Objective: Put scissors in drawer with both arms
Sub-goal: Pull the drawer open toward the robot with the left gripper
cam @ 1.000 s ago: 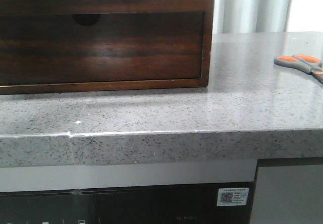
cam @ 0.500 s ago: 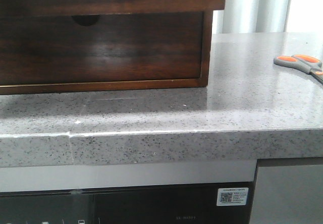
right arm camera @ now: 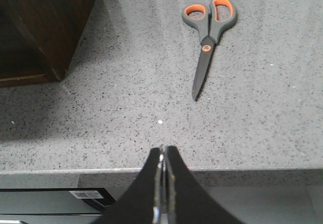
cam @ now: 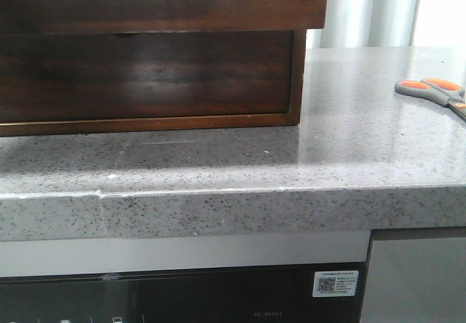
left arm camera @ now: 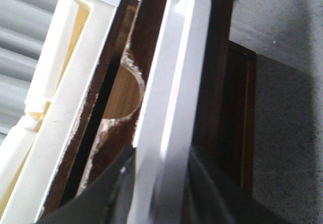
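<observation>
My scissors (right arm camera: 208, 37) lie flat and closed on the speckled grey counter (right arm camera: 126, 98), well apart from the drawer (cam: 160, 6). That dark brown drawer juts out, whitish strip along its top.

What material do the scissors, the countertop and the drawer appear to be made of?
Scissors: grey handles look like matte plastic, with orange, perhaps rubbery linings in the loops; the dark blades are probably metal.
Countertop: polished speckled grey stone or a composite.
Drawer: dark, glossy wood with visible grain.

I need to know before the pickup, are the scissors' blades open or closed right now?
Closed. In the right wrist view the scissors lie flat on the grey counter, blades together in one dark point, handle loops side by side.
</observation>
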